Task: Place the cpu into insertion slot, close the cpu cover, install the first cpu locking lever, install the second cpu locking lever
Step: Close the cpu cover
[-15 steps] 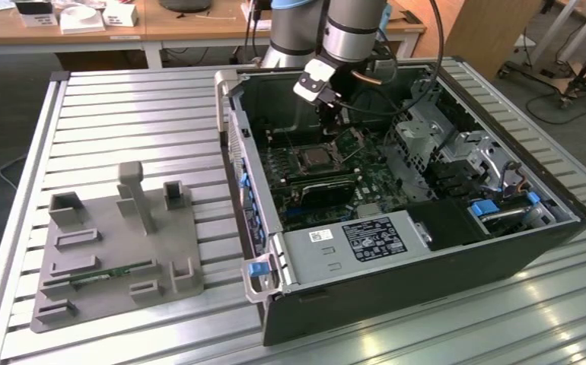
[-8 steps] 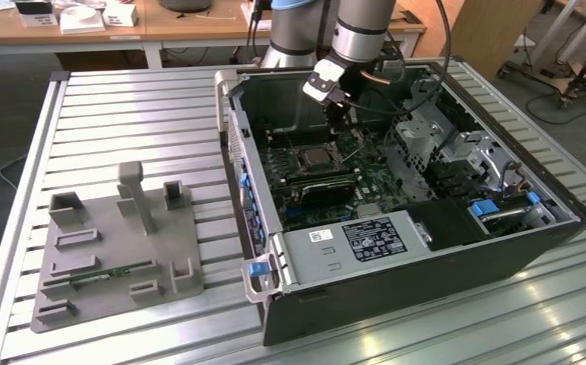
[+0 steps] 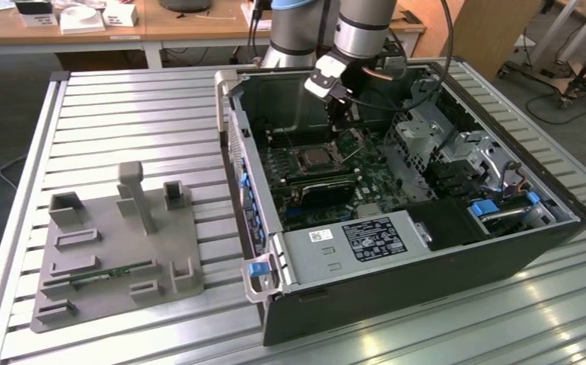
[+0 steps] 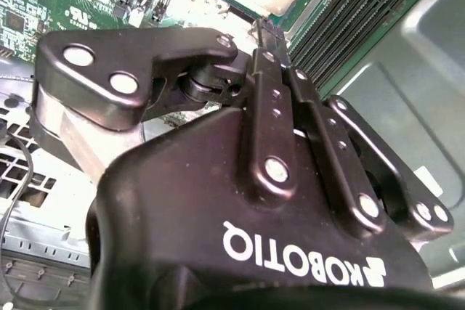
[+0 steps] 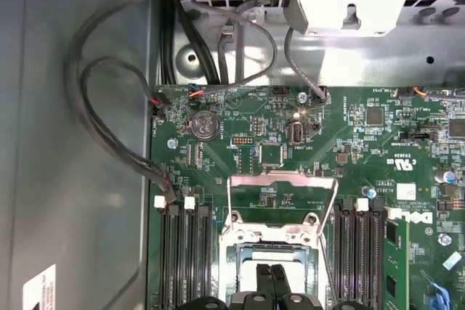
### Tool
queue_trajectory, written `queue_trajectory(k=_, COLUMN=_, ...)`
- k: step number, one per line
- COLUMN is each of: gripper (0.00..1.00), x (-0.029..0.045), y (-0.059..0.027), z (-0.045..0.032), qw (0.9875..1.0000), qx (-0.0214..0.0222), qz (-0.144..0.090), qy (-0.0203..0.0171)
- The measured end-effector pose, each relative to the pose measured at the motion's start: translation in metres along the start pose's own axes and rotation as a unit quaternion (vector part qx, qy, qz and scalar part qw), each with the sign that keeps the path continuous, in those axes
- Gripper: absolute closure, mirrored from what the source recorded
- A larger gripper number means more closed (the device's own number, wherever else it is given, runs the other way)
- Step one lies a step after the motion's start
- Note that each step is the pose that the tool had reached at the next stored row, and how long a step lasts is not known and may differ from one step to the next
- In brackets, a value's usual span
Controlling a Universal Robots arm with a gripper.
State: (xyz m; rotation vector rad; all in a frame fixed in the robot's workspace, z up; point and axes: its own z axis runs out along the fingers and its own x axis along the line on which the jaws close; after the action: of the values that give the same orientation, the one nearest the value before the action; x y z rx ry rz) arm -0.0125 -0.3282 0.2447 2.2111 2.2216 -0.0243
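An open computer case (image 3: 395, 300) lay on a slatted metal table (image 3: 131, 114), a grey fixture block (image 3: 120, 251) standing close beside it.

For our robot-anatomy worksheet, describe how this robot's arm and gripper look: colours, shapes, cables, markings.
The silver-grey cylindrical arm has a pale blue joint cap, and a thin black cable loops beside it. The glossy black gripper has linked bars with silver rivets, slim fingers and white lettering on its body.
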Motion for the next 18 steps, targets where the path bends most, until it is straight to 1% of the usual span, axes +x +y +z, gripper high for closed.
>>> queue_trajectory(k=2, gripper=0.9, x=0.0, y=0.0029, z=-0.0002, qw=1.0, qx=-0.0001, qz=0.0, qy=0.0002)
queue_trajectory(k=7, gripper=0.9, x=0.0005, y=0.0159, z=-0.0003, qw=1.0, qx=0.0, qz=0.0, qy=0.0001)
queue_trajectory(k=8, gripper=0.9, x=0.0005, y=0.0173, z=-0.0004, qw=1.0, qx=0.0, qz=0.0, qy=0.0)
queue_trajectory(k=10, gripper=0.9, x=0.0006, y=0.0179, z=-0.0009, qw=1.0, qx=0.0, qz=0.0, qy=-0.0001)
queue_trajectory(k=14, gripper=0.9, x=0.0005, y=0.018, z=-0.0073, qw=1.0, qx=0.0, qz=0.0, qy=0.0)
queue_trajectory(k=16, gripper=0.9, x=0.0005, y=0.0181, z=-0.0072, qw=1.0, qx=-0.0001, qz=0.0, qy=0.0001)
queue_trajectory(k=18, gripper=0.9, x=0.0004, y=0.0236, z=-0.0073, qw=1.0, qx=0.0, qz=0.0, qy=0.0)
